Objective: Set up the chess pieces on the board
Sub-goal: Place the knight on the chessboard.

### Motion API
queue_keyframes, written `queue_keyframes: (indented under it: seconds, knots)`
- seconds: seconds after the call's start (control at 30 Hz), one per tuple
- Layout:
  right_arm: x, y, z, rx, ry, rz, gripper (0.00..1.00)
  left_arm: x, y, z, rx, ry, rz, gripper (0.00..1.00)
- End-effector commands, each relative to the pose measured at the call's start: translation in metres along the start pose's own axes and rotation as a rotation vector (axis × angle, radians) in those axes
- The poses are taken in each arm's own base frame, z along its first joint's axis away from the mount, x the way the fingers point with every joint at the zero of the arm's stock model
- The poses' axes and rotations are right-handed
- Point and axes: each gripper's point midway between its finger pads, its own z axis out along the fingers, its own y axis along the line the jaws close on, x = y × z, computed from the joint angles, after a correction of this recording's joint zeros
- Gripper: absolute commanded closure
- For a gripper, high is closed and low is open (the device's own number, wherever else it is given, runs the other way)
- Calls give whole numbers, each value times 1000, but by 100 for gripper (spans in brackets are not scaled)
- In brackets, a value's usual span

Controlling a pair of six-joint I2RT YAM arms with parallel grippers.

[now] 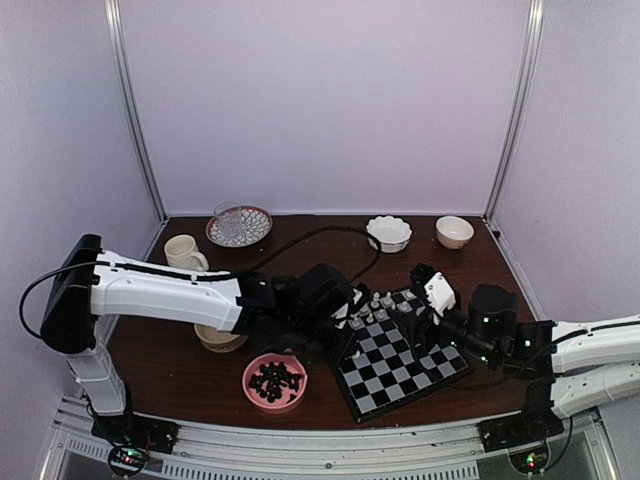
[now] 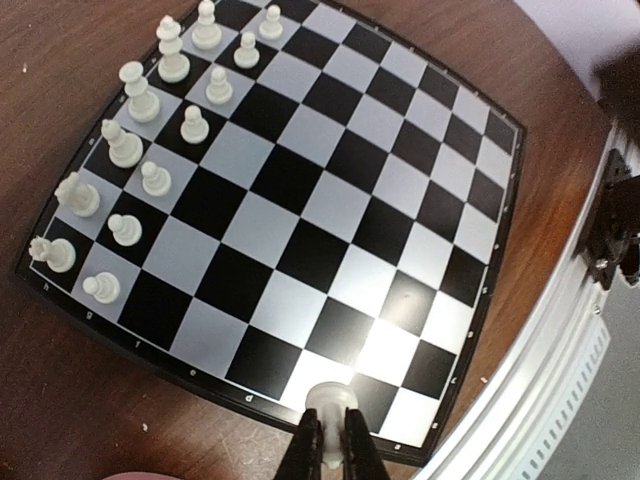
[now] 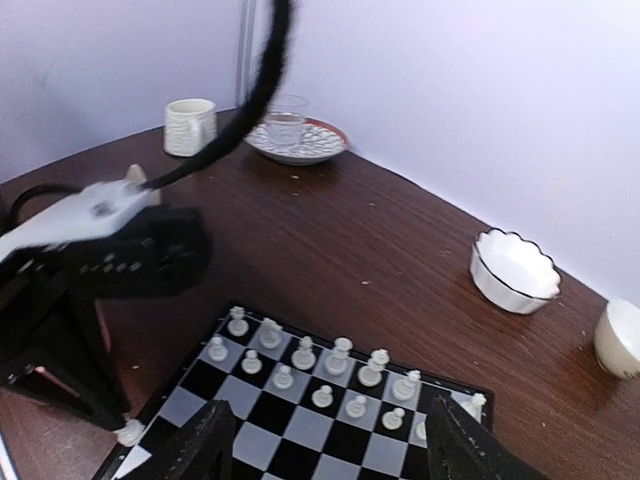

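The board (image 1: pixel 397 372) lies right of centre, and the left wrist view shows it too (image 2: pixel 300 190). Cream-white chess pieces (image 2: pixel 142 96) stand in two rows along its far edge, and show in the right wrist view (image 3: pixel 340 355). My left gripper (image 2: pixel 330 440) is shut on a white chess piece (image 2: pixel 330 402), held base first over a left-edge square. The top view shows this gripper at the board's left edge (image 1: pixel 348 345). My right gripper (image 3: pixel 325 470) is open and empty above the board's right side (image 1: pixel 425 312).
A pink bowl (image 1: pixel 275 381) of black pieces sits left of the board. A cream bowl (image 1: pixel 220 340) lies under my left arm. A mug (image 1: pixel 183 252), a glass on a patterned plate (image 1: pixel 238 225), a white scalloped bowl (image 1: pixel 388 233) and a cream bowl (image 1: pixel 454 231) stand at the back.
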Motion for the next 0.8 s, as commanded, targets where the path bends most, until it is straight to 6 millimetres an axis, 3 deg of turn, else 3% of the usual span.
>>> queue_keyframes:
  seconds: [0.0, 0.2, 0.53, 0.63, 0.77]
  knots:
    - [12, -54, -6, 219, 10, 172, 32, 6, 9, 12, -65, 48, 49, 100]
    - [22, -77, -8, 284, 28, 255, 32, 11, 13, 31, -94, 94, 68, 100]
    - [24, -78, -7, 280, 38, 257, 31, 15, 13, 51, -102, 134, 76, 100]
    - [24, -78, -6, 278, 38, 252, 31, 14, 12, 53, -106, 141, 74, 92]
    - [23, -77, -6, 273, 41, 249, 31, 11, 9, 54, -95, 139, 68, 69]
